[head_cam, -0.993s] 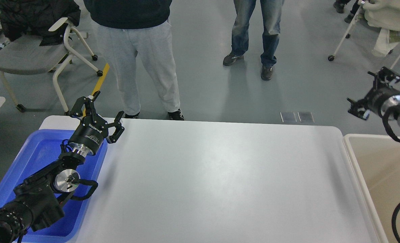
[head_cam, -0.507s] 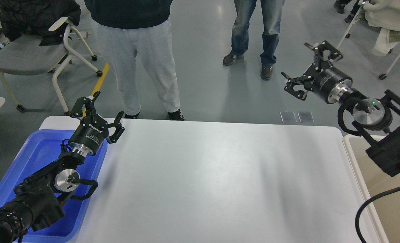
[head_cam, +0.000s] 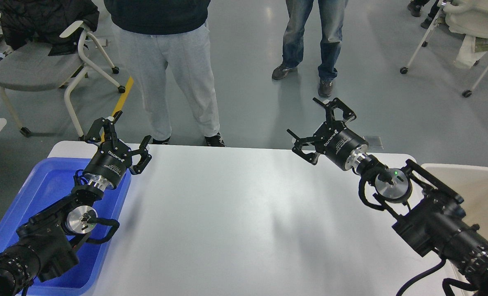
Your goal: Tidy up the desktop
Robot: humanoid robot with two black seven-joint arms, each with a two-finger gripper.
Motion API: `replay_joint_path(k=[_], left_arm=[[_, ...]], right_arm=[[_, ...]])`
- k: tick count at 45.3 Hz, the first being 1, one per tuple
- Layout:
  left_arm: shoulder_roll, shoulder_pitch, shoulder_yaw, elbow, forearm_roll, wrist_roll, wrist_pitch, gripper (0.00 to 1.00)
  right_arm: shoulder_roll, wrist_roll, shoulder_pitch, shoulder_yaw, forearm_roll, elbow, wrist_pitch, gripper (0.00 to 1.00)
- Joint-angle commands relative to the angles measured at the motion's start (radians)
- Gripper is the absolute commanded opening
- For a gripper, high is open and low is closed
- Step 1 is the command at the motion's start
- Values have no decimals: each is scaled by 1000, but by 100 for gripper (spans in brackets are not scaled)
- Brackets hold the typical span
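My left end effector [head_cam: 122, 135] and right end effector [head_cam: 320, 127], fingers apart and holding nothing, hang over the tabletop [head_cam: 244, 213] at its far edge.

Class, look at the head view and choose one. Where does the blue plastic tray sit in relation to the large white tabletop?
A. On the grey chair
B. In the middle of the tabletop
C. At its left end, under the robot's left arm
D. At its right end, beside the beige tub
C: the blue plastic tray lies at the left end of the large white tabletop, with the left arm crossing above it.
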Motion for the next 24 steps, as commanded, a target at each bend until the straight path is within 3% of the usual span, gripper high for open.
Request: replay_joint_path(k=[1, 24], left_arm=[[0, 0, 0, 0, 0, 0, 0, 100], [0, 0, 0, 0, 0, 0, 0, 100]], right_arm=[[27, 3, -79, 3, -4, -1, 48, 100], [25, 3, -103, 3, -4, -18, 81, 100]])
